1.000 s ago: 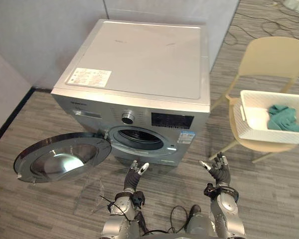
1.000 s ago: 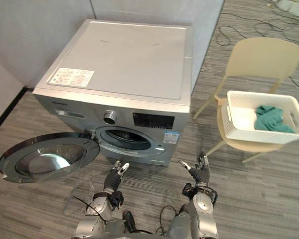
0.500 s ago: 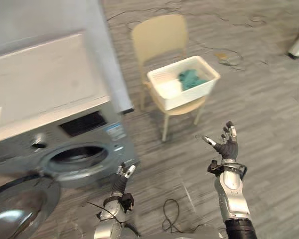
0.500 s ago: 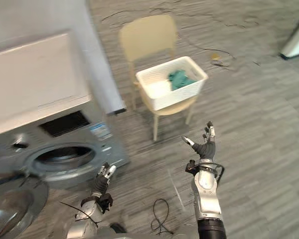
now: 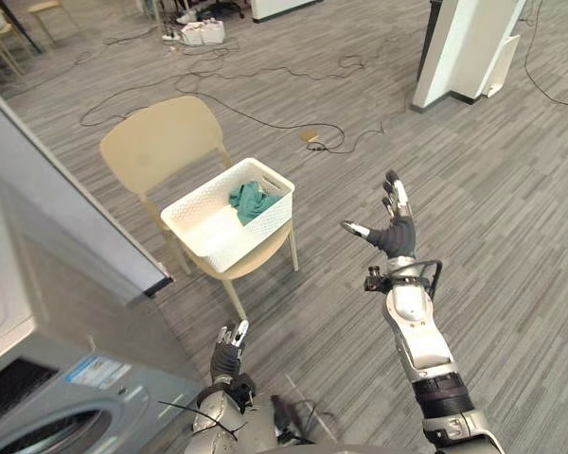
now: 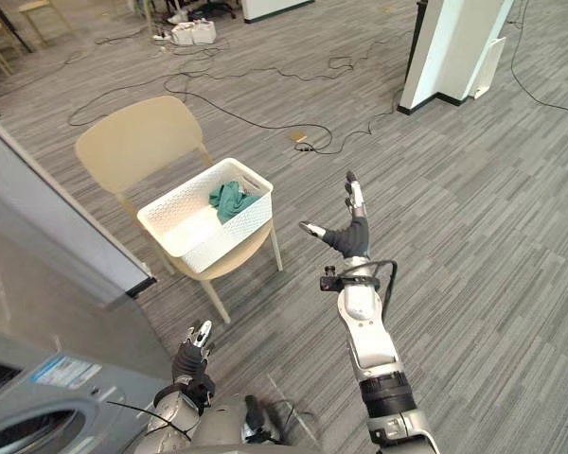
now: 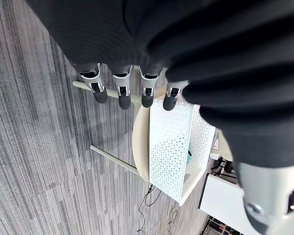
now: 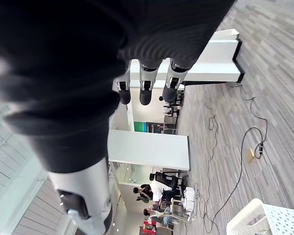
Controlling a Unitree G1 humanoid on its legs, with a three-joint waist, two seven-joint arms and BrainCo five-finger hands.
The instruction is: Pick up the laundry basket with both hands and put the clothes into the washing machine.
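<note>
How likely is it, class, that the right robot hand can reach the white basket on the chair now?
Probably yes: the right robot hand hangs open, apart from the basket, with nothing standing between them.

Straight, spread fingers of the left hand [image 7: 123, 93], holding nothing. Past them, a white perforated basket [image 7: 174, 147] sitting on a pale chair [image 7: 139, 142], over grey plank floor [image 7: 39, 161].
</note>
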